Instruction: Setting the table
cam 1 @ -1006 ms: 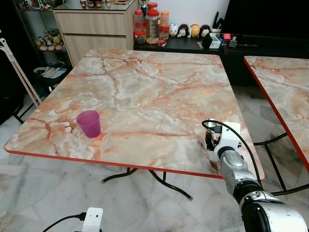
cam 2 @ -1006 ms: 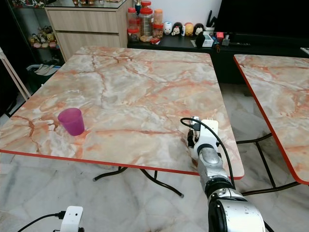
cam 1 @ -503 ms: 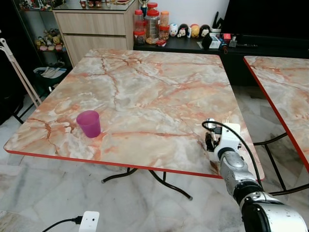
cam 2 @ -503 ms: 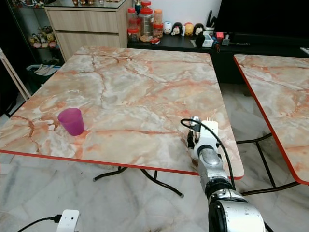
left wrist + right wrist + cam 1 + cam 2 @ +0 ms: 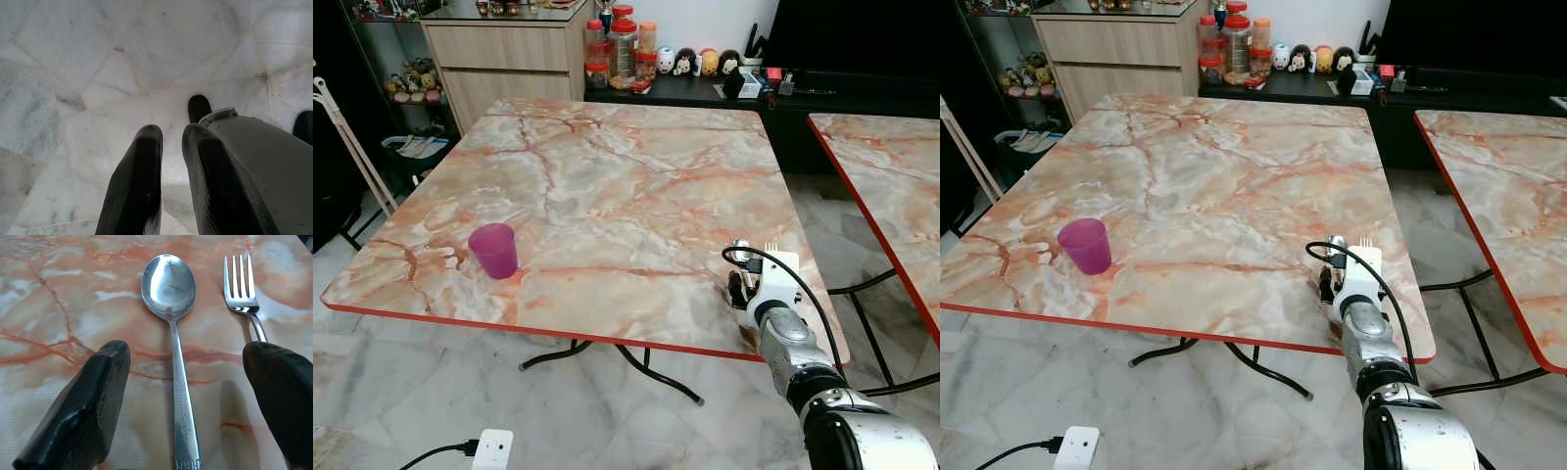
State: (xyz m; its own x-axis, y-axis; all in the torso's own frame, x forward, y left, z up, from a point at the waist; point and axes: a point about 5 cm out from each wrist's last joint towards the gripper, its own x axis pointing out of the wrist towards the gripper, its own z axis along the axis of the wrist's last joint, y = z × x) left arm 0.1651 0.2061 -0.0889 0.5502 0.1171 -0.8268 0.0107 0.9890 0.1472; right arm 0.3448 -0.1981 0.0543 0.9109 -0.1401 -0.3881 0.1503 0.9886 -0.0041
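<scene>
A steel spoon and a fork lie side by side on the marble table, near its front right edge. My right gripper is open just above the table, its fingers on either side of the spoon's handle, the right one over the fork's handle, and touching neither. From the head, the right wrist covers most of the cutlery, leaving the spoon's bowl and the fork's tines peeking out. A purple cup stands upright near the front left corner. My left gripper hangs shut over the floor.
A second marble table stands to the right across a narrow gap. A cabinet with jars and a black console with figurines line the back wall. White marble floor lies before the table.
The left arm's wrist has shifted slightly at the bottom left. The right gripper has stayed over the spoon and fork, almost still.
</scene>
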